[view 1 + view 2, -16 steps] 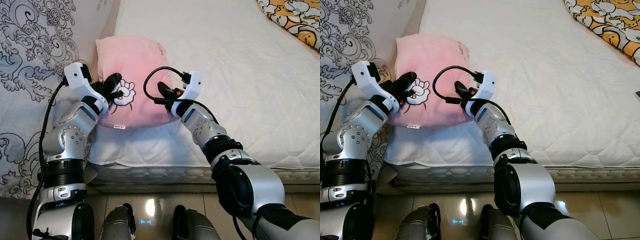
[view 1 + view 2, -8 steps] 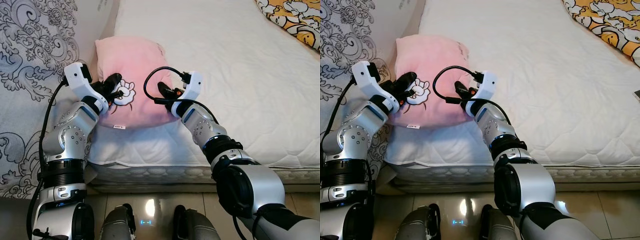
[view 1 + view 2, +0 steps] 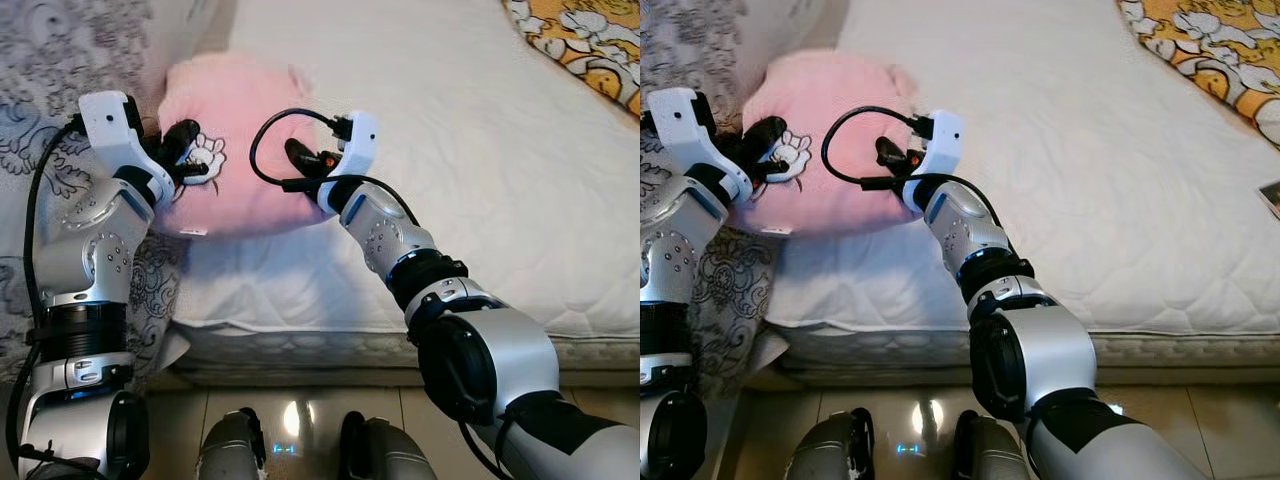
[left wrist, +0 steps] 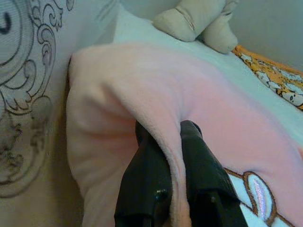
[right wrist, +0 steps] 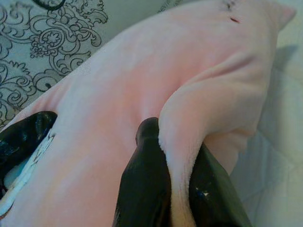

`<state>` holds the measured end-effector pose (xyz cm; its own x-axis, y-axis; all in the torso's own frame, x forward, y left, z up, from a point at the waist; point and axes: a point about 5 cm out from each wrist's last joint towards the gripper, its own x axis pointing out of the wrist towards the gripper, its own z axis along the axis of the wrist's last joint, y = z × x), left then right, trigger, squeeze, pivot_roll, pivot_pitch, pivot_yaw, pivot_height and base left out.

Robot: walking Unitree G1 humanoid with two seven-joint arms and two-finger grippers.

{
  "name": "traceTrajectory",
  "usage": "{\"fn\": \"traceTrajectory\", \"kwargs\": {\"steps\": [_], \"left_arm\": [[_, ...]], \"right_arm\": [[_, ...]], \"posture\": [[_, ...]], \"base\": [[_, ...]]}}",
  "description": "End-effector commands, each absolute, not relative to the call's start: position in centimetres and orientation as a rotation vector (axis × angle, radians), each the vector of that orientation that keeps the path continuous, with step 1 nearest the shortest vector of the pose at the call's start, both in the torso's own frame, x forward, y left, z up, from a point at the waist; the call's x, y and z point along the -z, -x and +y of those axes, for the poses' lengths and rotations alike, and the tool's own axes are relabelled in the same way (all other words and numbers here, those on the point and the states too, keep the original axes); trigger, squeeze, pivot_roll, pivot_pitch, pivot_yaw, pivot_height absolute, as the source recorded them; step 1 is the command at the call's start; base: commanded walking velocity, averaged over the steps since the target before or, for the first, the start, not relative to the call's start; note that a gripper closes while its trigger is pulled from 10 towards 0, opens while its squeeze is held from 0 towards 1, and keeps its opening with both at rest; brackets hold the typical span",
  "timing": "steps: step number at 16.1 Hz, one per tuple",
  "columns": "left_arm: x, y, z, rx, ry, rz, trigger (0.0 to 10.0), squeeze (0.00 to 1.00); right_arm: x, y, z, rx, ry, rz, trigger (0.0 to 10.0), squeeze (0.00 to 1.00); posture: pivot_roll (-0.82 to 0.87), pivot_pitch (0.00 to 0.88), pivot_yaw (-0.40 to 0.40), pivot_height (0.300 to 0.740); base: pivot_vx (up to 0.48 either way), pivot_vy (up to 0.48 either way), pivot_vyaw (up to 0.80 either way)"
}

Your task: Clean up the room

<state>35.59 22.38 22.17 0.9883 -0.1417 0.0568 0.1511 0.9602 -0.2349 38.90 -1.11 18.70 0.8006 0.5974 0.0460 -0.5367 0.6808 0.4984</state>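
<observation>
We find no text, brand or number that can be read. The small white tag [image 3: 195, 231] at the edge of the pink pillow [image 3: 245, 140] is too small to make out.

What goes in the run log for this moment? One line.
left gripper: shut on pink pillow | right gripper: shut on pink pillow | pillow: on white mattress, left edge

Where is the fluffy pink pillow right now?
The fluffy pink pillow sits at the near left corner of the white mattress, beside the grey patterned curtain, pinched between the left tool and right tool.
</observation>
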Motion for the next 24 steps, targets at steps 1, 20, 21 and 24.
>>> {"fn": "traceTrajectory", "kwargs": {"steps": [1,20,21,24], "left_arm": [[-22.4,-35.7,22.1,0.162,0.226,-0.055,0.0,0.00],[-17.1,-37.6,24.4,-0.021,-0.175,-0.014,10.0,1.00],[-17.8,-37.5,24.7,-0.030,-0.216,-0.024,10.0,1.00],[-19.4,-37.2,25.5,-0.044,-0.297,-0.057,10.0,1.00]], "right_arm": [[-18.5,-38.8,-1.0,-0.644,-0.518,0.118,0.0,0.00],[-13.3,-37.0,-1.1,-0.572,-0.214,0.198,10.0,1.00],[-13.3,-37.0,-1.2,-0.568,-0.214,0.195,10.0,1.00],[-12.7,-36.8,-1.4,-0.556,-0.218,0.208,10.0,1.00]], "posture": [[0.08,0.136,-0.071,0.740],[0.08,0.174,-0.108,0.740],[0.07,0.171,-0.105,0.740],[0.08,0.169,-0.101,0.740]], "base": [[0.000,0.000,0.00],[0.000,0.000,0.00],[0.000,0.000,0.00],[0.000,0.000,0.00]]}}
